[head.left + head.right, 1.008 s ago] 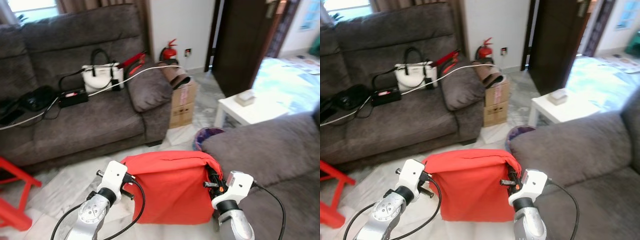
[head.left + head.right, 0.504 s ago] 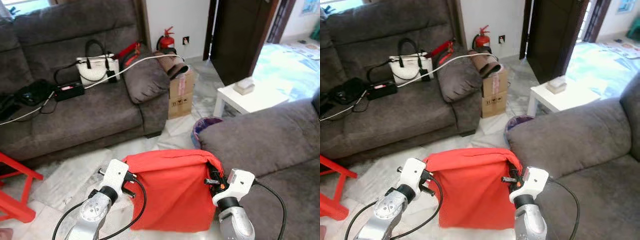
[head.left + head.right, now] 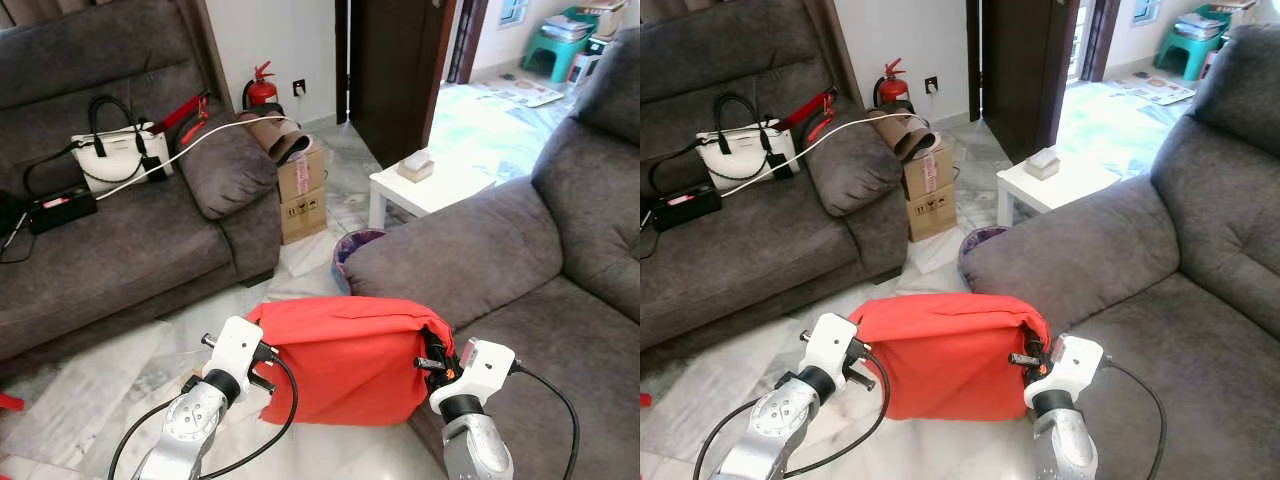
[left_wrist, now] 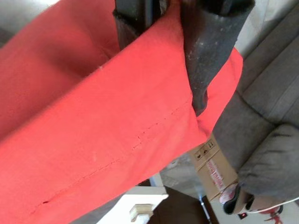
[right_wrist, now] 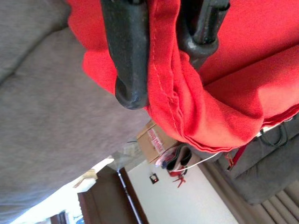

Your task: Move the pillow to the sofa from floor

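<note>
The left hand [image 4: 163, 60] and the right hand [image 5: 161, 51] each pinch a side edge of the soft red fabric pillow [image 3: 345, 360], black fingers clamped on the cloth. The pillow hangs between them, lifted above the pale marble floor [image 3: 100, 380], just beside the grey fabric sofa [image 3: 500, 260] on the robot's right. Beyond stand a white low table [image 3: 425, 185] and a cardboard box [image 3: 300, 190].

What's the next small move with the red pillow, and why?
Probably swing the pillow to the robot's right and forward, over the seat of the grey sofa. Both the left gripper and right gripper are clamped on its fabric at opposite edges, and it hangs between them beside the sofa's arm, above the marble floor.
</note>
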`<state>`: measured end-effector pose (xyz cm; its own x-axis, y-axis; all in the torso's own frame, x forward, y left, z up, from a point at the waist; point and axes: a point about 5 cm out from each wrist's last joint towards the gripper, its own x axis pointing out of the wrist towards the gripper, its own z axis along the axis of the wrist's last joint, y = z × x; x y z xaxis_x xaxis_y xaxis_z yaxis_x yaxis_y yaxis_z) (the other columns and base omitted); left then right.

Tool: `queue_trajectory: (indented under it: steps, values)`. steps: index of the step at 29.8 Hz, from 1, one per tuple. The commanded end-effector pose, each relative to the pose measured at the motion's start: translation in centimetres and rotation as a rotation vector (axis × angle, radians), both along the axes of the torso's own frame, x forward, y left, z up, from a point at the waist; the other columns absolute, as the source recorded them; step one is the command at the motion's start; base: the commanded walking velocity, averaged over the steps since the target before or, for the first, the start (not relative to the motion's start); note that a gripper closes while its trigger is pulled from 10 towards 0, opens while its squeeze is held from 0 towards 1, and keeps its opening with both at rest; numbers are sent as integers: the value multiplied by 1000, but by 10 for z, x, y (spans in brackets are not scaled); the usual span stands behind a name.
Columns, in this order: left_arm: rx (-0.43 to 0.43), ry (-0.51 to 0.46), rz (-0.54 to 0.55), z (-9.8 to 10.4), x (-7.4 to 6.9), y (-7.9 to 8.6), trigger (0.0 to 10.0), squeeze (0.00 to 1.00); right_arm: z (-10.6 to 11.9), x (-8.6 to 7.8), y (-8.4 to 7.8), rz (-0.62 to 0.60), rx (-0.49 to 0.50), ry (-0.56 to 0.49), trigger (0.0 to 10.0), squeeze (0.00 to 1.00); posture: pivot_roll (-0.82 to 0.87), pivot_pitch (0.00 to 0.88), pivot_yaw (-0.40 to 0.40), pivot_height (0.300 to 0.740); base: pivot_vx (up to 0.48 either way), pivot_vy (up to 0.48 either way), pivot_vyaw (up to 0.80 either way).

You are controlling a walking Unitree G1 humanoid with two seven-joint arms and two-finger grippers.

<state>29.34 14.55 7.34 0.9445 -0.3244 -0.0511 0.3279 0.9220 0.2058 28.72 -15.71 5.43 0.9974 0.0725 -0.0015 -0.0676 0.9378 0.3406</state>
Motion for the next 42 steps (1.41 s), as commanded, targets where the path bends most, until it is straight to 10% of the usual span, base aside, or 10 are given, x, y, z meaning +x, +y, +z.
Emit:
queue_trajectory:
  steps: [1,42]
  values:
    - [-26,-53,82,10,2,18,10000,0,8,0,-31,-144,-6,-37,10000,0,-15,101,76,740,0,0,-800]
    - [-45,-65,33,12,-1,16,10000,0,3,-1,-32,-149,-28,-13,10000,0,-19,73,67,740,0,0,-800]
